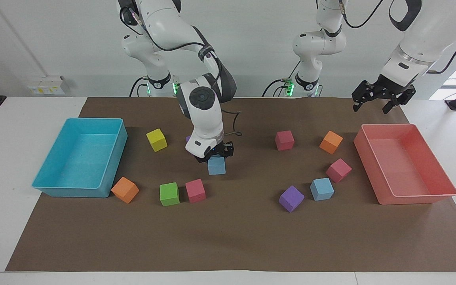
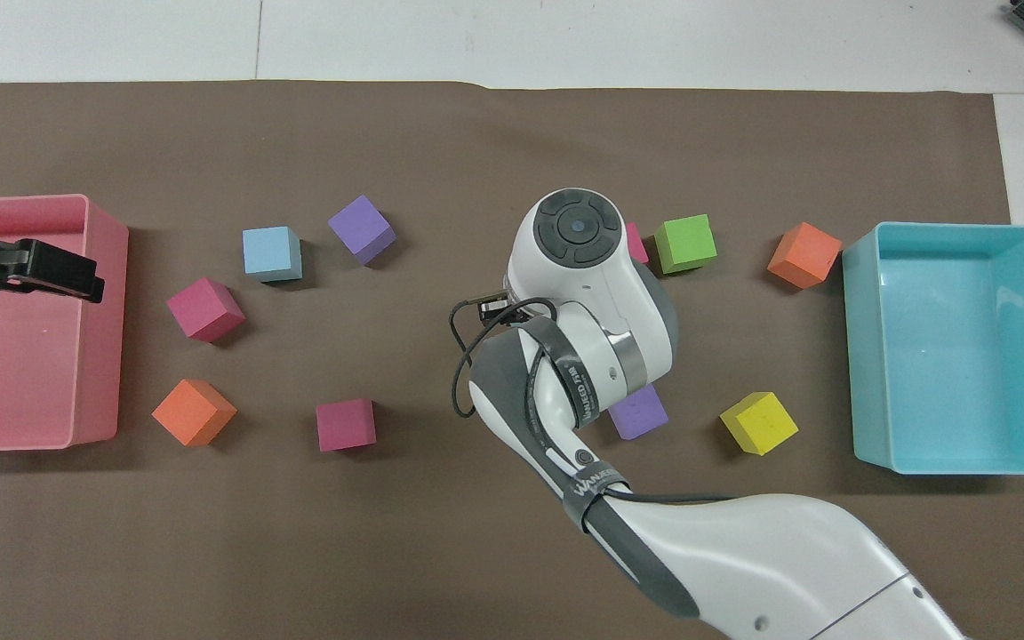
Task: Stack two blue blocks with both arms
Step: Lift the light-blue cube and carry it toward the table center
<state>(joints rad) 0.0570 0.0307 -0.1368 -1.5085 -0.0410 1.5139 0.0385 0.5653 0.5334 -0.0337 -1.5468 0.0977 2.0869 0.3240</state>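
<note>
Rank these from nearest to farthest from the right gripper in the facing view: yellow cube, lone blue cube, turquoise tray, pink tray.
1. Yellow cube, toward the right arm's end from the right gripper.
2. Lone blue cube, toward the left arm's end.
3. Turquoise tray, at the right arm's end.
4. Pink tray, at the left arm's end.

Two trays point(image 1: 81, 190) point(image 1: 414, 196) sit at the table's two ends, with cubes scattered on the mat point(image 1: 236, 237) between them. The right gripper point(image 1: 215, 155) holds one cube point(image 1: 216, 166) over mid-mat; the left gripper point(image 1: 382, 97) waits above the tray at its own end.
</note>
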